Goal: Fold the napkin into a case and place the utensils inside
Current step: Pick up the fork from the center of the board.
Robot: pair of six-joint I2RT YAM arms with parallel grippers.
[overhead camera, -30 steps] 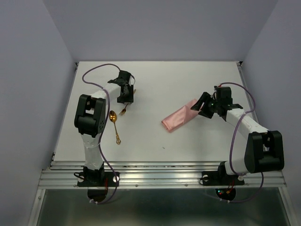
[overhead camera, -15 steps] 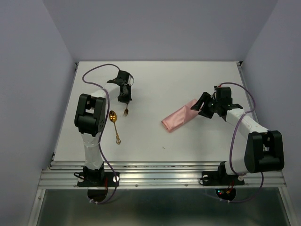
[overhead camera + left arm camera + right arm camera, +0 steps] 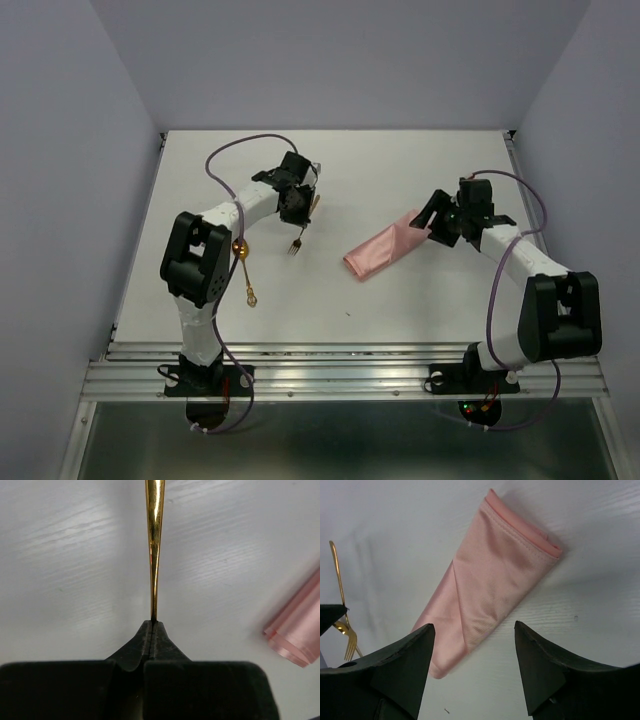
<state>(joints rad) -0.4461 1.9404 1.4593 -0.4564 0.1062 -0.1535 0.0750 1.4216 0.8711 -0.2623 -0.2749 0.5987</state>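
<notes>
White table (image 3: 400, 300), lilac walls (image 3: 60, 150). On your left, the spoon (image 3: 247, 285) lies flat, its bowl half hidden behind the left arm. The left gripper (image 3: 299, 205) is clamped on the fork (image 3: 297, 236) by its neck; the wrist view cuts off the tines. The pink case (image 3: 383, 250) lies right of centre, and the right gripper (image 3: 433, 220) is spread apart over its right end. They do not touch.

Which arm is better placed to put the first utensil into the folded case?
Left. The left pincer is shut on the gold fork by its neck, and the case lies to its right. The right pincer stands open and empty at the case's far end, probably better suited to steadying it.
</notes>
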